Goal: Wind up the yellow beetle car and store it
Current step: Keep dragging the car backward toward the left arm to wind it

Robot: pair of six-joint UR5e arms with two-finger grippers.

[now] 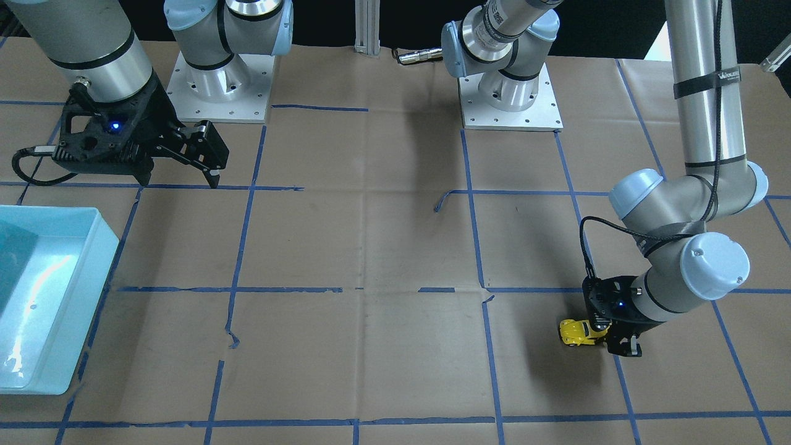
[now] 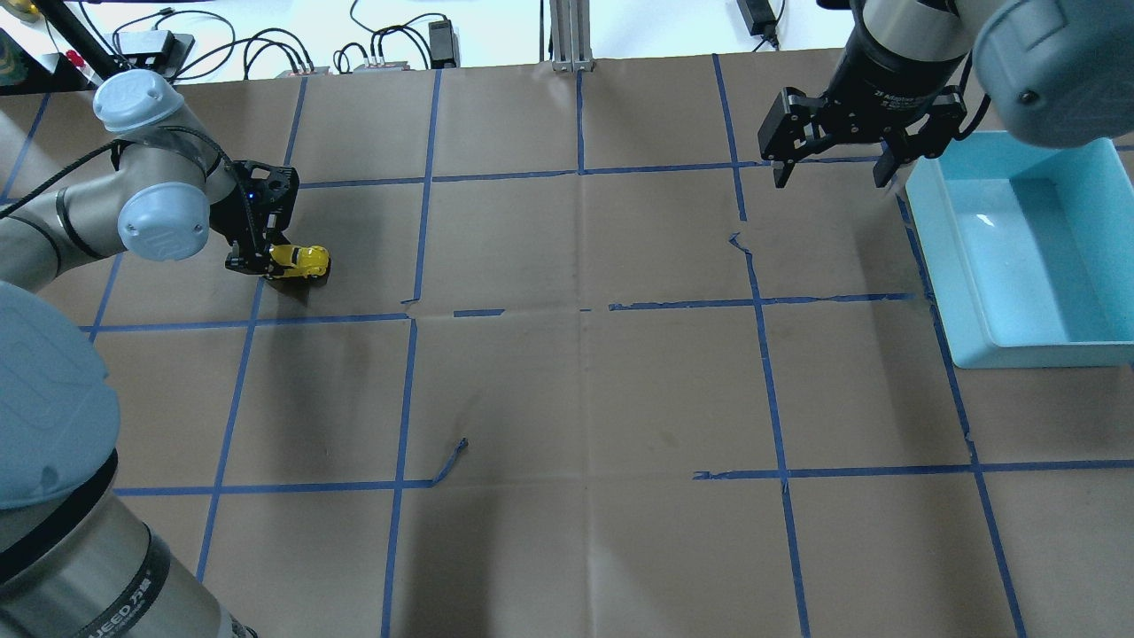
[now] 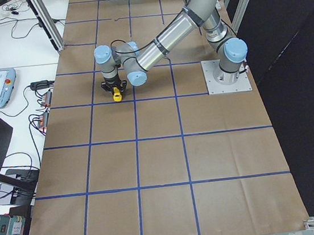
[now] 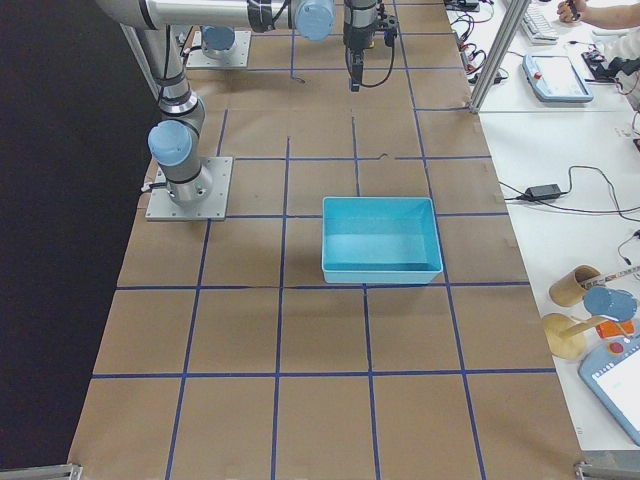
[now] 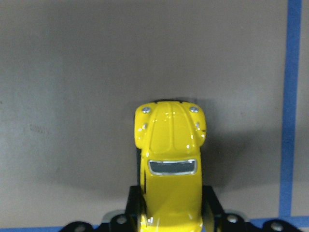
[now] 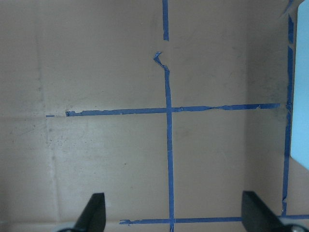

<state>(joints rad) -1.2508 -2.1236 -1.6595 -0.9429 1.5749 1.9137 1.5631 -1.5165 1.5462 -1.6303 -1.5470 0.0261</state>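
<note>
my left arm reaches out over the far left part of the surface (image 2: 576, 381), elbow bent and wrist turned steeply down, so that my left end effector (image 2: 259, 262) points at the brown paper just beside one of the blue tape lines (image 2: 232, 390). it is pinching the yellow beetle car (image 2: 301, 260) by its rear end: in the left wrist view the two fingers (image 5: 212, 205) press on either side of the car's (image 5: 169, 164) body behind the windshield, and the rounded nose sticks out ahead of them, pointing toward the middle of the surface. the car sits very low, with its shadow close under it; i cannot tell whether the wheels touch the paper.

well apart, on the far right, my right arm hangs with its wrist pointing down and my right end effector (image 2: 833, 173) held above the surface, its fingers (image 6: 94, 215) spread wide with nothing between them. just to its right stands the light-blue bin (image 2: 1019, 350), near the right edge.
</note>
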